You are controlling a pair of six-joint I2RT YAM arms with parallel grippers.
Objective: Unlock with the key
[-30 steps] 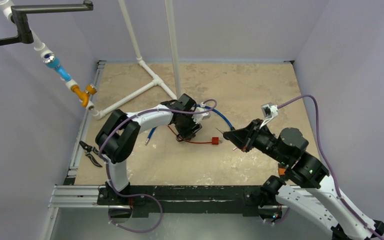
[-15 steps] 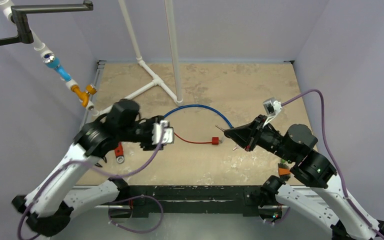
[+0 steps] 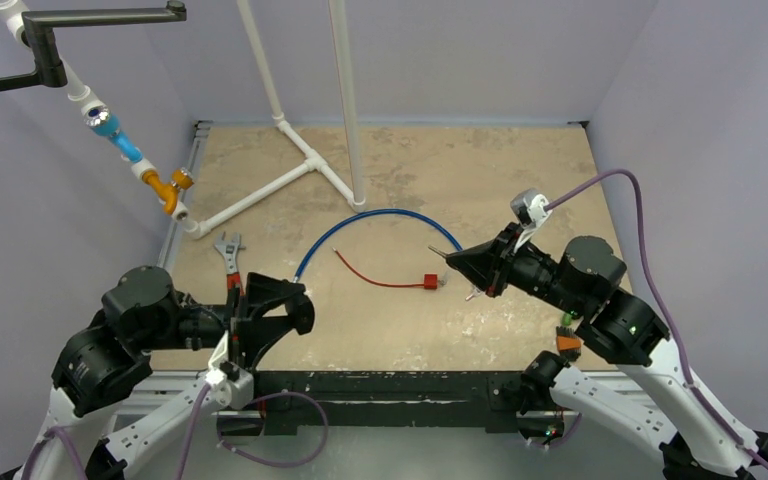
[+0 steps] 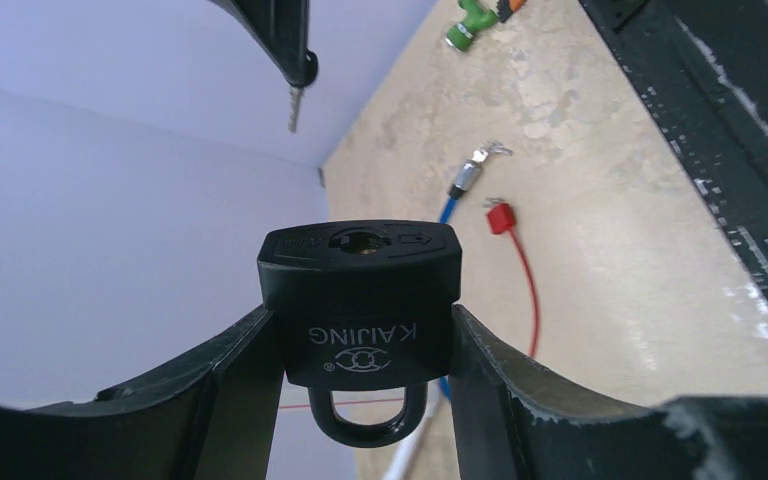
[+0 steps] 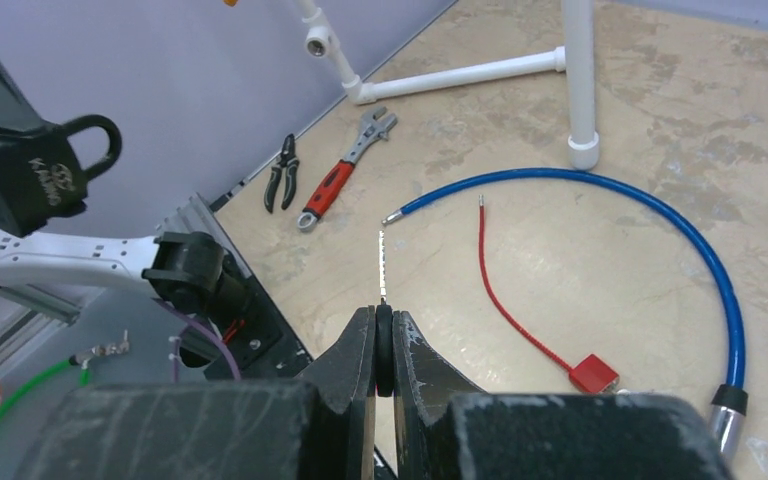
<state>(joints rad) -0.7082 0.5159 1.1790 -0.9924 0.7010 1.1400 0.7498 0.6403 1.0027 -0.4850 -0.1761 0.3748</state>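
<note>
Top external view: pale lilac walls (image 3: pixel 460 60) close in a tan, stone-patterned table (image 3: pixel 520 170). The blue cable (image 3: pixel 390 213) lies on it in a wide arc near the middle and serves as the marker here. A white pipe frame (image 3: pixel 290 170) stands on the far side of the cable, one upright foot almost at the top of the arc. A red cable (image 3: pixel 380 280) lies inside the arc, its square red end near the cable's right end. A red-handled wrench (image 3: pixel 230 262) lies left of the cable's left end. The wrist view shows pliers (image 5: pixel 281 172) further left again.

The left gripper (image 3: pixel 285 310) hangs nearer than the cable's left end, close to the table's front rail. Its fingers press both sides of a black padlock (image 4: pixel 360 300), keyhole end outward and shackle toward the wrist. The right gripper (image 5: pixel 383 330) sits just right of the cable's right end. It is clamped on the head of a key (image 5: pixel 381 265), with the blade sticking straight out past the tips.

A second ago the left arm reached out over the top of the cable's arc, hiding part of it. Half a second ago it was drawing back. Now it is folded at the front left, and the whole arc and the wrench show. The right arm has hardly shifted.
</note>
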